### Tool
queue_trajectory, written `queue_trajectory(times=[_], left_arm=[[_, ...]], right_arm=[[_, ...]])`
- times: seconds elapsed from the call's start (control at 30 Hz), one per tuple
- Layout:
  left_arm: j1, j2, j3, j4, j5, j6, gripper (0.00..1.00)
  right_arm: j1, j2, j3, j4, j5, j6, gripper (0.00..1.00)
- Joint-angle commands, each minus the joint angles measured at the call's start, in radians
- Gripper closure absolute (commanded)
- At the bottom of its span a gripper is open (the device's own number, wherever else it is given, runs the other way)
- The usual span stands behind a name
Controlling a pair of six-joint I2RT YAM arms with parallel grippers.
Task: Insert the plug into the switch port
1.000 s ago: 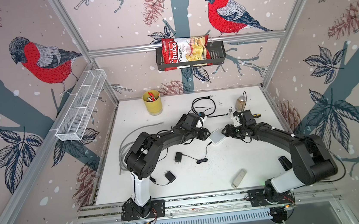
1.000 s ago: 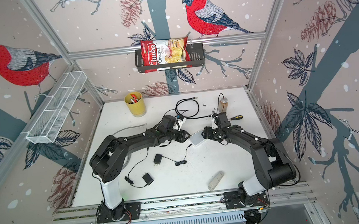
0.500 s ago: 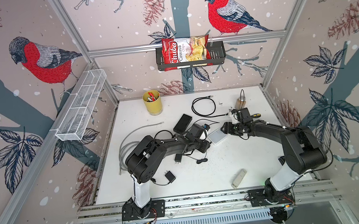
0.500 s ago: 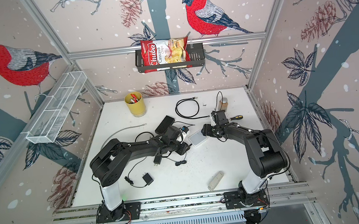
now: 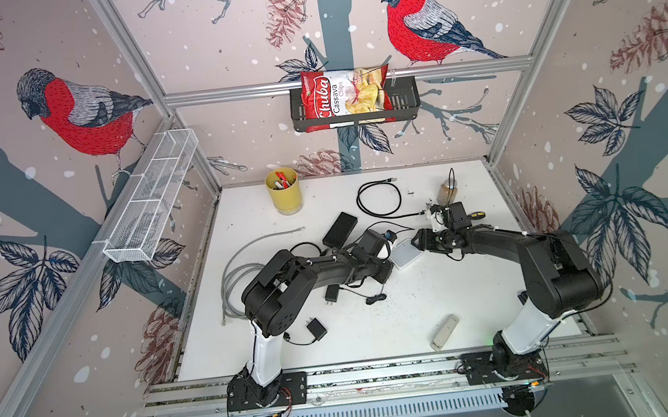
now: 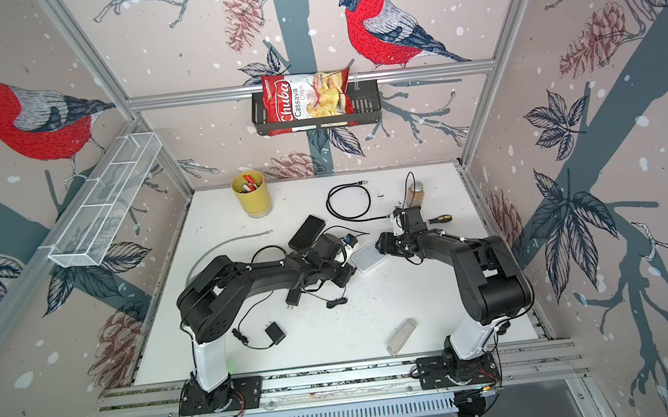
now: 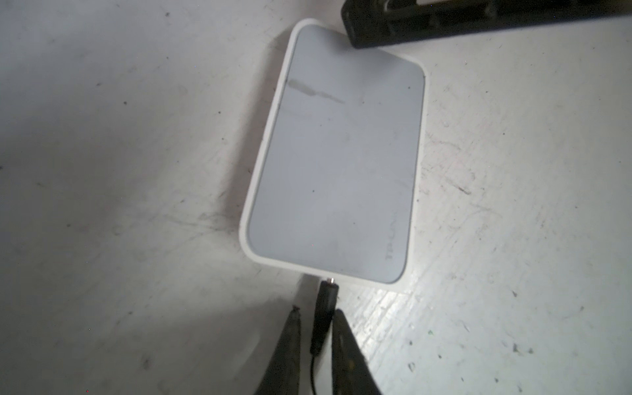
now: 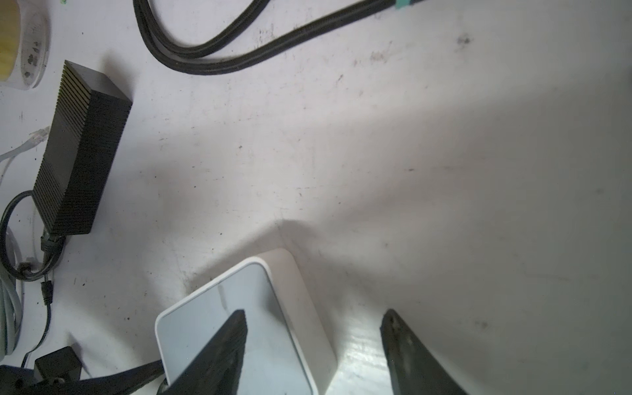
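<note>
The switch (image 5: pixel 405 255) (image 6: pixel 368 258) is a flat white box lying mid-table; it also shows in the left wrist view (image 7: pixel 335 171) and the right wrist view (image 8: pixel 260 307). The small black plug (image 7: pixel 325 307) lies between the fingers of my left gripper (image 7: pixel 318 309) (image 5: pixel 390 267), its metal tip against the switch's near edge. That gripper stands narrowly open: one finger (image 7: pixel 342 328) touches the plug, and a thin gap shows at the other. My right gripper (image 8: pixel 314 314) (image 5: pixel 419 243) is open at the switch's far corner, one finger above its top and one beside it.
A black power brick (image 5: pixel 339 229) lies behind the left wrist, a coiled black cable (image 5: pixel 379 199) and a yellow cup (image 5: pixel 283 189) farther back. Grey cable (image 5: pixel 238 277) loops at the left. Black adapters (image 5: pixel 332 292) (image 5: pixel 315 328) and a grey bar (image 5: pixel 444 332) lie in front.
My left gripper came forward from beside the power brick to the switch's left edge, and its jaws narrowed round the plug. The right gripper stayed at the switch and closed slightly.
</note>
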Motion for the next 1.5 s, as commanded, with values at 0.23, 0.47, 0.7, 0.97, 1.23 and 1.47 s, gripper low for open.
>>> queue_trajectory(times=[0.23, 0.47, 0.7, 0.97, 1.23, 1.47], left_arm=[[-0.012, 0.008, 0.031, -0.046, -0.007, 0.013, 0.95], [-0.013, 0.015, 0.063, -0.097, 0.014, 0.037, 1.0], [-0.011, -0.013, 0.049, -0.141, 0.04, 0.077, 1.0], [-0.006, 0.006, 0.094, -0.162, 0.034, 0.042, 1.0], [0.001, 0.033, 0.139, -0.208, 0.045, 0.024, 1.0], [0.002, 0.031, 0.147, -0.231, 0.041, 0.015, 1.0]], right_arm=[[0.001, 0.028, 0.002, 0.038, -0.049, -0.044, 0.37], [0.005, 0.035, 0.006, 0.058, -0.036, -0.049, 0.36], [0.005, 0.071, 0.054, 0.048, -0.01, -0.062, 0.35], [0.014, 0.102, 0.09, 0.05, -0.017, -0.101, 0.35], [0.031, 0.148, 0.12, 0.064, -0.038, -0.123, 0.35], [0.035, 0.166, 0.131, 0.063, -0.069, -0.142, 0.35]])
